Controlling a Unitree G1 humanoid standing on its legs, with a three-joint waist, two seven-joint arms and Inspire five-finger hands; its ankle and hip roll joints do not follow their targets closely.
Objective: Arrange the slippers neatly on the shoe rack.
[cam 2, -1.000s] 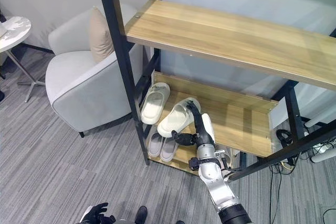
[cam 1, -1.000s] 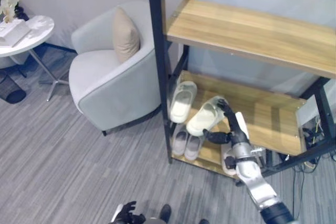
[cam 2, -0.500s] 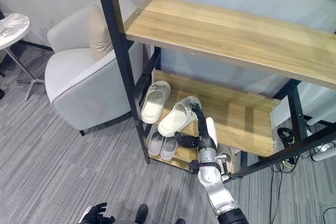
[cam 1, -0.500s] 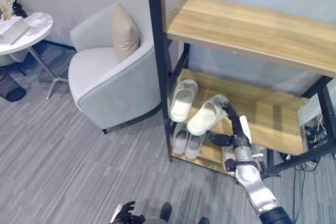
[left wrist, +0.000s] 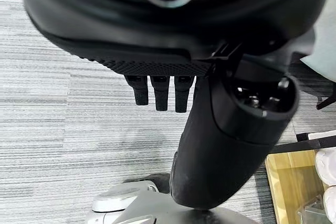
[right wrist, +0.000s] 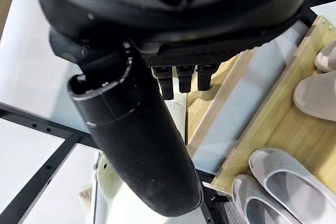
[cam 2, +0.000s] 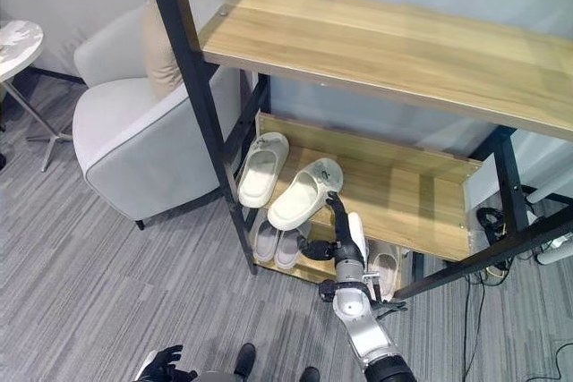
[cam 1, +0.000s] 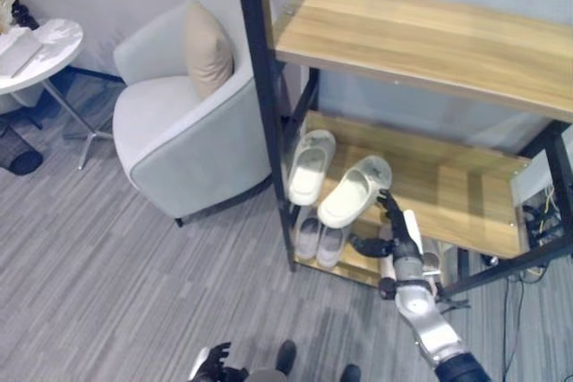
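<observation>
Currently the shoe rack (cam 1: 421,38), black metal uprights with wooden shelves, stands against the wall, with a grey armchair (cam 1: 183,136) just beside its left end.

Top shelf (cam 2: 385,42): bare wood.

Middle shelf (cam 1: 457,194): two cream slippers at the left end. The left slipper (cam 1: 311,165) lies close to the left upright, toe toward the wall, roughly square to the shelf. The right slipper (cam 1: 355,191) lies just beside it, skewed, its toe angled toward the shelf's middle and its heel at the front edge. The two are near each other at the heels and spread at the toes. Rest of this shelf, toward the right end, is bare board.

Bottom shelf (cam 1: 354,266): a pair of grey slippers (cam 1: 320,241) side by side at the left end, directly under the cream ones. Another pale slipper (cam 2: 383,267) farther right on the same shelf, partly hidden behind the right arm.

Right hand (cam 1: 391,232) is raised at the front edge of the middle shelf, fingers straight and spread from the thumb, holding nothing. Fingertips reach up close to the toe of the skewed slipper; contact cannot be told.

Left hand (cam 1: 213,365) hangs low over the grey carpet (cam 1: 107,292), fingers hanging loosely in its wrist view, nothing in it.

A tan cushion (cam 1: 207,48) stands upright in the armchair. A small round white table (cam 1: 40,46) stands well left of the chair.
</observation>
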